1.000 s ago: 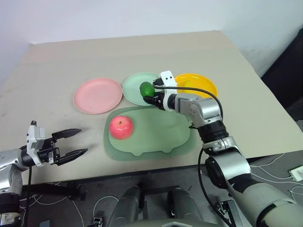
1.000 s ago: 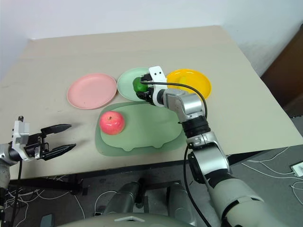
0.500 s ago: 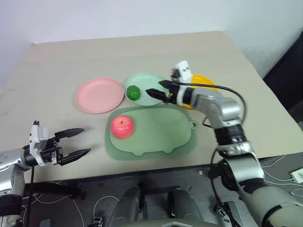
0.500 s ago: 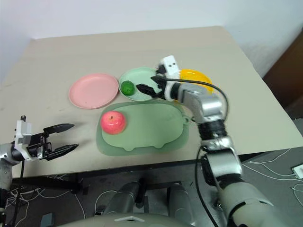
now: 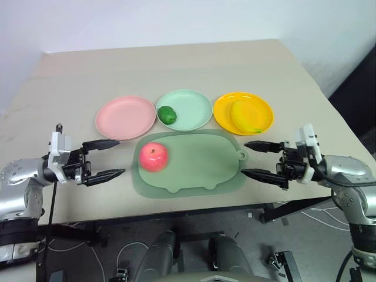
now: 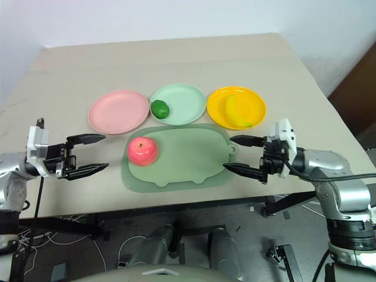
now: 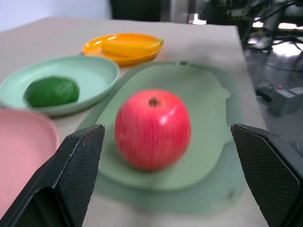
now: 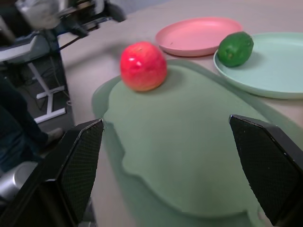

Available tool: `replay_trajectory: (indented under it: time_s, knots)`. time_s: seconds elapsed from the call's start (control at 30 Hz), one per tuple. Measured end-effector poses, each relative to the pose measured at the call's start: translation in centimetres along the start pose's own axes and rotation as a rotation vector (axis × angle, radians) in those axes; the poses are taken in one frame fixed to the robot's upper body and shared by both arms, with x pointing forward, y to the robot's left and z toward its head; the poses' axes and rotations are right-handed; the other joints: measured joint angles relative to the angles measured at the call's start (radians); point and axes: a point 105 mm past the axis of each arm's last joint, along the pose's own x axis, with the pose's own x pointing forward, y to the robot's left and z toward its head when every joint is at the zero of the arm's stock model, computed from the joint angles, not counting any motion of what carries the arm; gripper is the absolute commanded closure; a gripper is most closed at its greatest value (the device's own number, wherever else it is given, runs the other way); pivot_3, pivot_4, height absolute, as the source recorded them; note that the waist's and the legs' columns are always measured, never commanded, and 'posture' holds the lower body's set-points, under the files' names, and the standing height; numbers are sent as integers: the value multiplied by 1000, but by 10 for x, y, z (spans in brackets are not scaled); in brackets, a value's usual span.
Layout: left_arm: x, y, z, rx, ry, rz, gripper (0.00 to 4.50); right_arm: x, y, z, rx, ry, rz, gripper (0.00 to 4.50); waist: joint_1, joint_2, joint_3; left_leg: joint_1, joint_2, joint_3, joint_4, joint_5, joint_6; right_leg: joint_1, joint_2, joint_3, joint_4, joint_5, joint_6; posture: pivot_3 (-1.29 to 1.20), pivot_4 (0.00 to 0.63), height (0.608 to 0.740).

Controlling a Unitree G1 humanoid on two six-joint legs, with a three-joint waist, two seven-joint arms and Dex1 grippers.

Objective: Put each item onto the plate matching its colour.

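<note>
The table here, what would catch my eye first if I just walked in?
Probably the bright red apple, sitting alone on the left part of a sage-green mat near the table's front edge. Behind it runs a row of three plates: an empty pink plate, a mint plate holding a small green fruit, and an orange plate holding a banana.

Green fruit dropped, right arm pulled back.
Right gripper (image 5: 260,160) let go of the green fruit (image 5: 167,114), now lying on the mint plate (image 5: 194,108), well clear of the fingers. Jaws went wide, empty, at the mat's (image 5: 200,170) tab edge. Left gripper (image 5: 106,159) edged closer to the apple (image 5: 153,157).
</note>
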Motion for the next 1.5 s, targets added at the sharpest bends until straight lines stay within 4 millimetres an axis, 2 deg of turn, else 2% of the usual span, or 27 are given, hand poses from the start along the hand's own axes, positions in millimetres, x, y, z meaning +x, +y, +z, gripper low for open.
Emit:
replay_trajectory:
  time_s: [0.07,0.23,0.4,0.63,0.77,1.4,1.5]
  knots:
    - [5,6,2,5,4,-32,0,-7,-1,1,-35,6,-16,20,2,0,0,0,1,0,0,0,0,-1,0,0,0,0,0,0,150,737]
    - [17,14,1,10,17,-91,0,-9,-1,-2,-43,6,-35,20,5,0,0,0,1,1,1,0,0,0,1,0,0,0,0,0,150,737]
    - [46,27,-3,21,30,-162,0,-8,-3,-2,-43,4,-66,20,11,-1,0,0,1,1,4,0,0,1,0,0,0,1,1,0,150,737]
    - [71,26,-18,-13,66,-243,0,-8,-1,-6,-29,8,-93,20,2,-1,1,-1,1,1,3,2,3,3,1,0,0,3,5,0,150,737]
    - [77,19,-29,-29,94,-289,0,-7,-1,-5,-34,5,-105,20,5,-1,1,-1,1,1,4,2,3,4,1,0,0,2,4,0,150,737]
    - [82,21,-36,48,134,-311,0,-7,3,-7,-45,9,-108,20,5,-1,1,0,1,1,8,1,3,7,1,0,0,2,4,0,150,737]
    - [82,21,-36,61,141,-317,536,-6,3,-6,-49,8,-105,0,5,-1,1,1,1,1,8,0,3,8,1,0,0,2,4,0,150,737]
